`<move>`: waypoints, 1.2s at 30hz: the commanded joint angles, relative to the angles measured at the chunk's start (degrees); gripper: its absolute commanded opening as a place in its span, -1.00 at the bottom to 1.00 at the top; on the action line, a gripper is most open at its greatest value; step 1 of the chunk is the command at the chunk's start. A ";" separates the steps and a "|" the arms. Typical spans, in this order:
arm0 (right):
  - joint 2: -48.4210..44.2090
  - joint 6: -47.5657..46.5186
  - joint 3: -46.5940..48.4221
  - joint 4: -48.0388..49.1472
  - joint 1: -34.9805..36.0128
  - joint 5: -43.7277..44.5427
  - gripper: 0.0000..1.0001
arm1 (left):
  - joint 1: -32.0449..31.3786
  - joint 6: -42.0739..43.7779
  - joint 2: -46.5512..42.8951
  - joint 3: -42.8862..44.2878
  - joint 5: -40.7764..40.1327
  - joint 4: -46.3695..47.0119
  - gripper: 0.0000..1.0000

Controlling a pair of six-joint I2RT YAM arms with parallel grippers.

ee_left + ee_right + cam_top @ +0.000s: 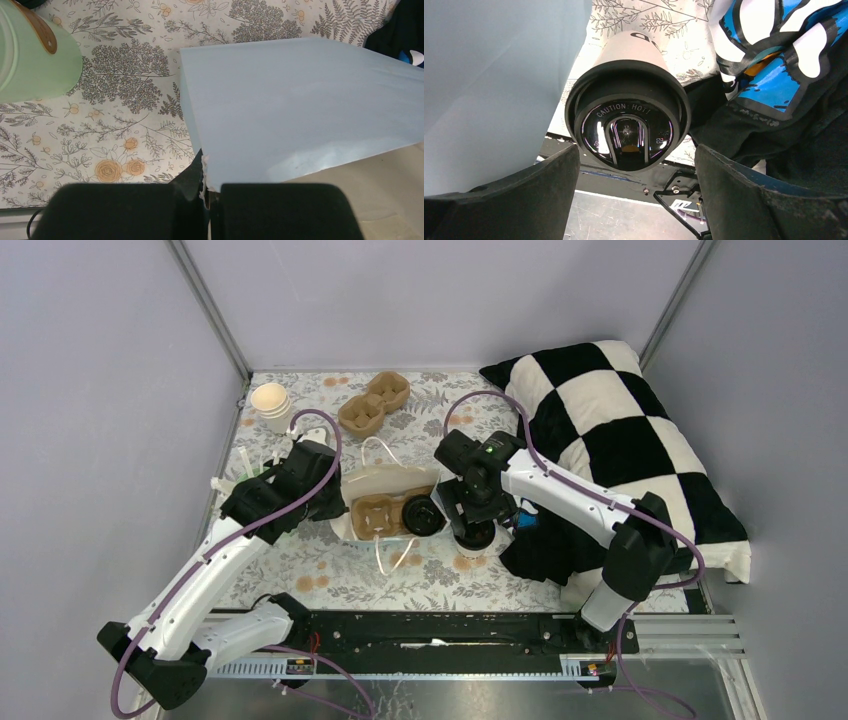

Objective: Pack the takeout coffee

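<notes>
**Readable text: "CAUTION HOT!"**

My left gripper (207, 192) is clamped on the blue bag's (300, 110) edge. One lidded cup (423, 515) sits inside it. My right gripper (636, 172) stands wide around the second cup (631, 45) just beside the bag, its black lid (626, 130) reading "CAUTION HOT!".

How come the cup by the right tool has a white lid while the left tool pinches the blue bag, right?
No. The right wrist view shows the lid on that cup is black, not white. The left tool does pinch the blue bag.
</notes>
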 commanded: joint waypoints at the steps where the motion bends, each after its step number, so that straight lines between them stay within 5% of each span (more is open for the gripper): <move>1: -1.01 0.26 3.08 0.34 0.84 0.75 0.82 | 0.12 -0.25 -0.13 0.89 -1.10 -0.09 -1.00; 36: 2.73 0.02 -0.28 3.73 2.15 2.86 0.69 | 0.12 0.93 0.49 0.59 -1.54 0.29 -1.00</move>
